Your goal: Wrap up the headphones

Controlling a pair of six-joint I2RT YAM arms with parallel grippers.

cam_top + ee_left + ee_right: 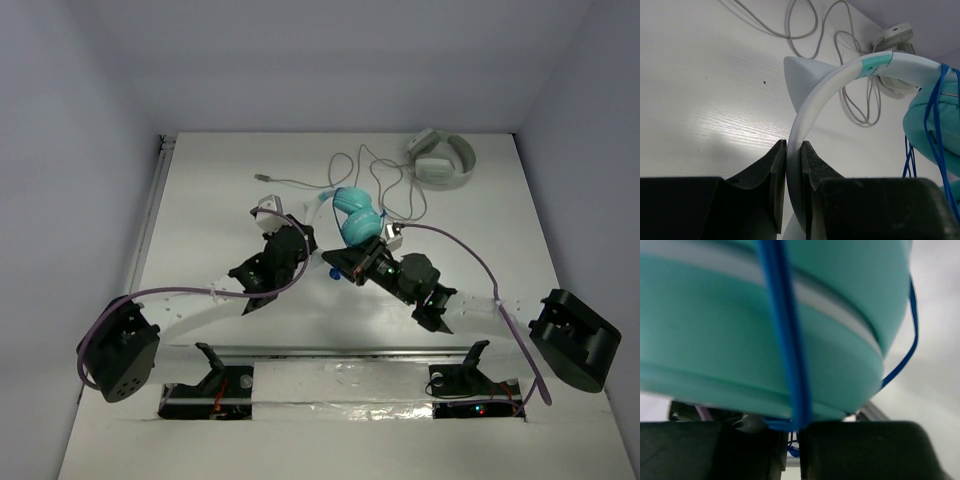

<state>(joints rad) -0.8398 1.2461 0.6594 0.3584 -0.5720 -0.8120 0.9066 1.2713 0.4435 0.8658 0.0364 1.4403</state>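
Note:
The teal headphones (358,218) are held up above mid-table, their ear cups stacked together. In the left wrist view my left gripper (793,150) is shut on the white headband (812,107), which arcs up to the teal cups (930,125). The thin blue cable (935,120) runs over the cups. In the right wrist view a teal cup (740,330) fills the frame right above my right gripper (794,432), which is shut on the blue cable (785,340) that crosses the cup. In the top view my left gripper (283,222) is left of the cups and my right gripper (352,255) just below them.
Grey-white headphones (442,158) lie at the back right. Their grey cable (375,180) loops across the table behind the teal cups to a plug (264,177) at back centre. Walls enclose the table on three sides.

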